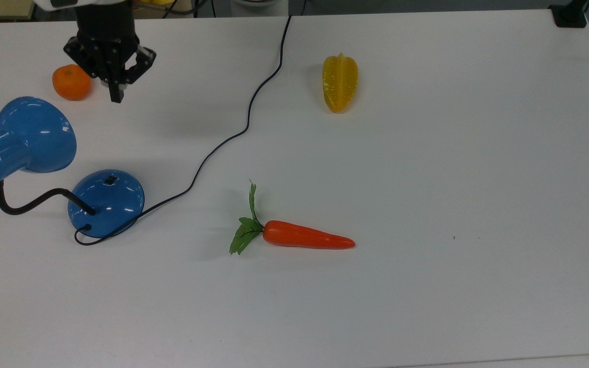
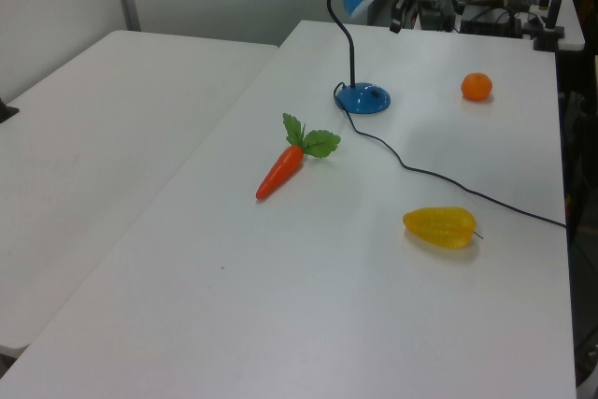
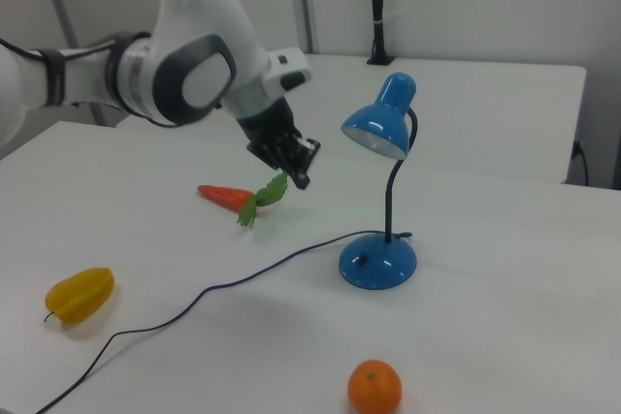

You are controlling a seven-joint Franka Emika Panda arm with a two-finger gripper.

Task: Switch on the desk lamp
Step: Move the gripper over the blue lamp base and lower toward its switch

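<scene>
The desk lamp is glossy blue, with its round base [image 1: 106, 203] on the white table at the top view's left. A small black switch [image 1: 110, 180] sits on the base's dome. Its bent black neck carries the shade [image 1: 34, 134] above the table. A black cord [image 1: 246, 128] runs from the base to the table's far edge. My gripper [image 1: 116, 95] hangs in the air beyond the base, its fingers together and holding nothing. In the right view the gripper [image 3: 301, 176] is left of the shade [image 3: 380, 128] and above the base [image 3: 377, 261], touching neither.
An orange [image 1: 71, 82] lies just to the left of the gripper in the top view. A yellow starfruit [image 1: 340, 83] lies at the far middle, and a carrot [image 1: 307, 235] with green leaves lies right of the lamp base.
</scene>
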